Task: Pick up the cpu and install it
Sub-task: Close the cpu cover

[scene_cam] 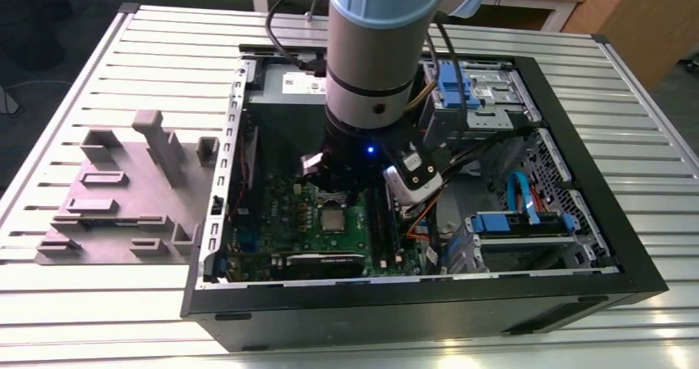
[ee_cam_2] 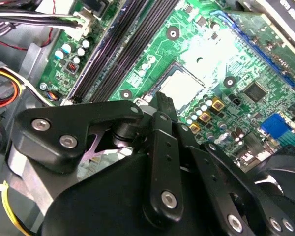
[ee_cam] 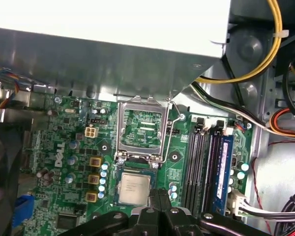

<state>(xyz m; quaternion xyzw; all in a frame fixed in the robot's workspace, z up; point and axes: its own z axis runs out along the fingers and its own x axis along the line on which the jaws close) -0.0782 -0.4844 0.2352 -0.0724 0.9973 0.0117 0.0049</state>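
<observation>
Our gripper (ee_cam: 155,196), fingers together and holding nothing, hangs just over the cpu (ee_cam: 134,188), which lies flat in its socket near the exterior view's centre. We judge it placed; the hinged frame (ee_cam: 120,129) stands open, so latching calls for clear fingers.

Grey tray (scene_cam: 131,199) sits beside open computer case (scene_cam: 437,305) (both on slatted table (scene_cam: 131,58)).
</observation>
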